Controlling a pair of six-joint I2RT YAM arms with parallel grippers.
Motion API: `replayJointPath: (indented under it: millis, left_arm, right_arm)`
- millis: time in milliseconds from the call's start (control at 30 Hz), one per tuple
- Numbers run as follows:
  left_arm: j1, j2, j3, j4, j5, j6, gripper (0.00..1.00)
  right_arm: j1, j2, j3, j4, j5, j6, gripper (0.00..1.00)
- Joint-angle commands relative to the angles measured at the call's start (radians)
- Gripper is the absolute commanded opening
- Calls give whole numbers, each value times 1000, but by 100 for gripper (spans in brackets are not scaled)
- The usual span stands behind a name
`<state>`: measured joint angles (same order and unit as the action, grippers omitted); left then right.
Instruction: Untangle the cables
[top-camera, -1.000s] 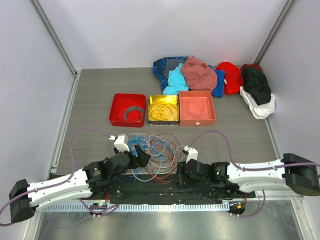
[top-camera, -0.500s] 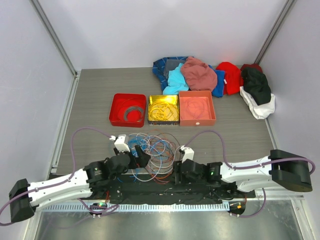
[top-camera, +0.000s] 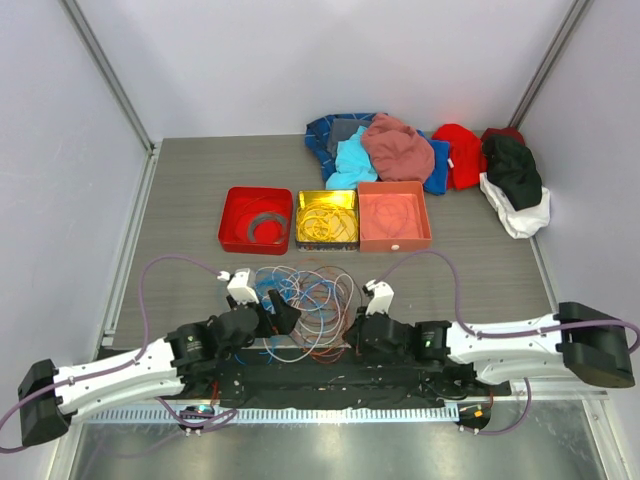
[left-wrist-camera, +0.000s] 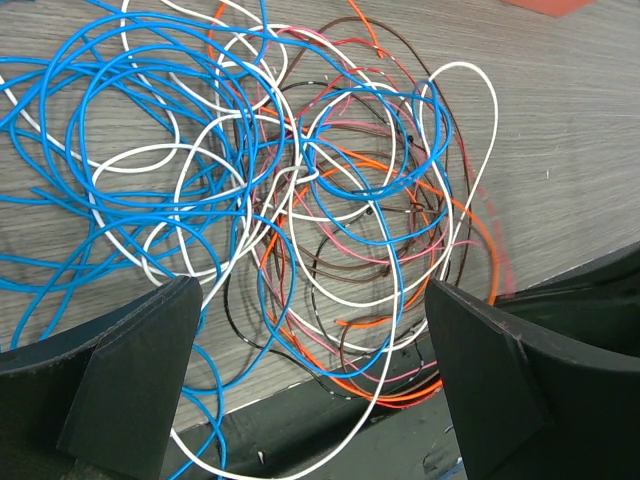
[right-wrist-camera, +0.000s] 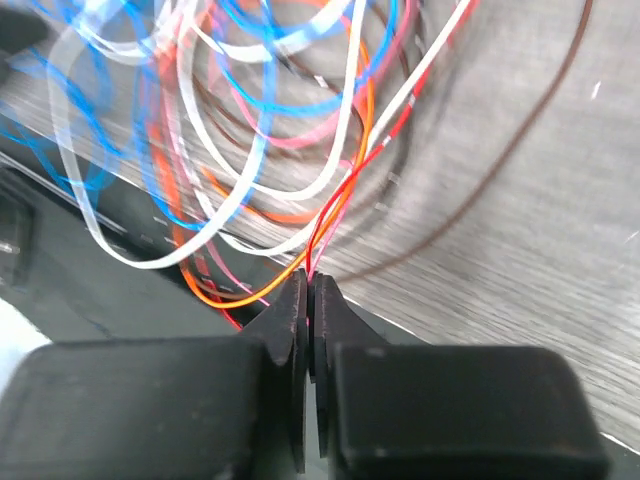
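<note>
Where cables (left-wrist-camera: 312, 172) tangle blue, white, orange, right gripper (right-wrist-camera: 310, 290) pinches some, left gripper (left-wrist-camera: 310, 290) agape.

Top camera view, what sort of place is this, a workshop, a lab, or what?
Probably a robot lab test cell. Plain pale walls box in a grey table, two robot arms are bolted at its near edge, and staged props lie there: square trays, a clothes heap, tangled cables.

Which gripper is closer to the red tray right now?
Left. The left gripper is open over the cables, just on the near side of the red tray. The right gripper sits farther right, across the tangle, fingers shut on cables.
</note>
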<state>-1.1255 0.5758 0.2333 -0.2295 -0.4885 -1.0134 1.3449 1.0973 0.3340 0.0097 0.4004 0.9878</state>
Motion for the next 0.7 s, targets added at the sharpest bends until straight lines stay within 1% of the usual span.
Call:
replayJointPath:
  millis: [0, 33, 67, 133, 167, 233, 267, 300, 333, 367, 400, 433, 500, 533, 567, 667]
  left_arm:
    - [-2, -7, 18, 12, -22, 9, 99]
    - [-2, -17, 17, 10, -24, 10, 99]
    - [-2, -22, 15, 6, -25, 9, 99]
    - [-2, -37, 14, 2, -32, 10, 99]
    - [-2, -45, 12, 2, -36, 13, 100]
    - [-2, -50, 15, 5, -45, 19, 99]
    - [-2, -56, 17, 5, -50, 28, 99]
    - [-2, -57, 20, 9, -53, 33, 99]
    - [-2, -57, 27, 9, -58, 39, 100]
    - [-3, -60, 32, 9, -65, 50, 100]
    - [-2, -63, 37, 7, -71, 56, 100]
    - [-3, -68, 47, 6, -77, 64, 100]
    - [-2, -80, 67, -7, -97, 84, 100]
    - [-2, -86, 73, -13, -104, 91, 100]
    - [-2, -105, 78, -16, -117, 105, 100]
    - [-2, -131, 92, -37, -133, 121, 100]
  right_arm:
    - [2, -112, 103, -89, 144, -73, 1]
    - [2, -131, 124, -147, 172, -92, 1]
    - [2, -164, 182, -181, 187, -112, 1]
    - [2, -189, 262, -250, 218, -196, 1]
    - [3, -200, 357, -317, 254, -231, 1]
    - [3, -198, 460, -391, 293, -346, 1]
    - [2, -194, 561, -410, 317, -391, 1]
    - [2, -176, 613, -425, 331, -426, 1]
    - [2, -163, 666, -448, 337, -502, 1]
    - [2, -145, 763, -458, 350, -536, 1]
    - [2, -110, 810, -467, 354, -566, 1]
    - [3, -88, 900, -479, 353, -630, 1]
    - [3, -51, 986, -493, 354, -684, 1]
    - [0, -9, 1070, -507, 354, -707, 1]
    - [2, 12, 1111, -511, 353, -757, 1]
    - [3, 87, 1263, -521, 351, -839, 1]
